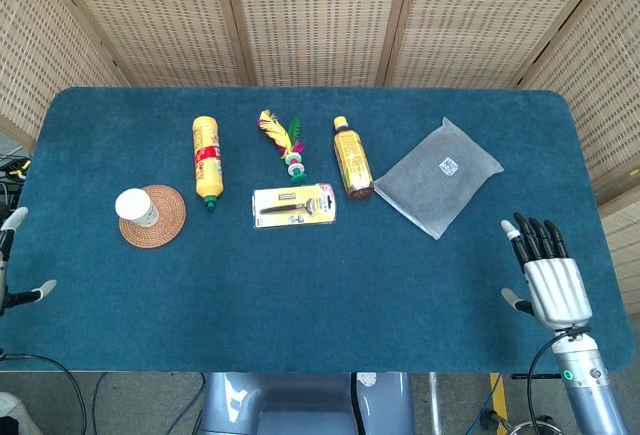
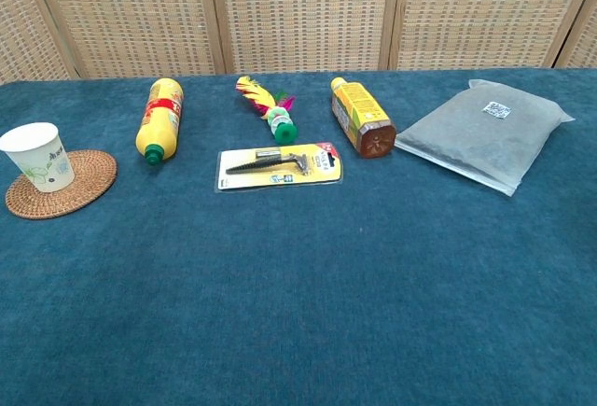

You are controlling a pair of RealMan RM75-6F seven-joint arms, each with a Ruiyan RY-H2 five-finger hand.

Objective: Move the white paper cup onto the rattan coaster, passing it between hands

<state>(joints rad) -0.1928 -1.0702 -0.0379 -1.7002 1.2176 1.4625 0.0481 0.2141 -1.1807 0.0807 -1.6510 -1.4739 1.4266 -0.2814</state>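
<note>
A white cup stands upright on the left part of a round rattan coaster, near the table's left edge. No hand touches it. The left hand shows only as fingertips at the left edge, off the table; it is open. The right hand hovers near the front right corner, fingers spread, holding nothing. A yellow bottle lies just right of the coaster.

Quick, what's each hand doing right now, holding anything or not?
Left hand: barely in view at the table's edge, fingers apart, holding nothing.
Right hand: open, fingers spread, holding nothing.
</note>
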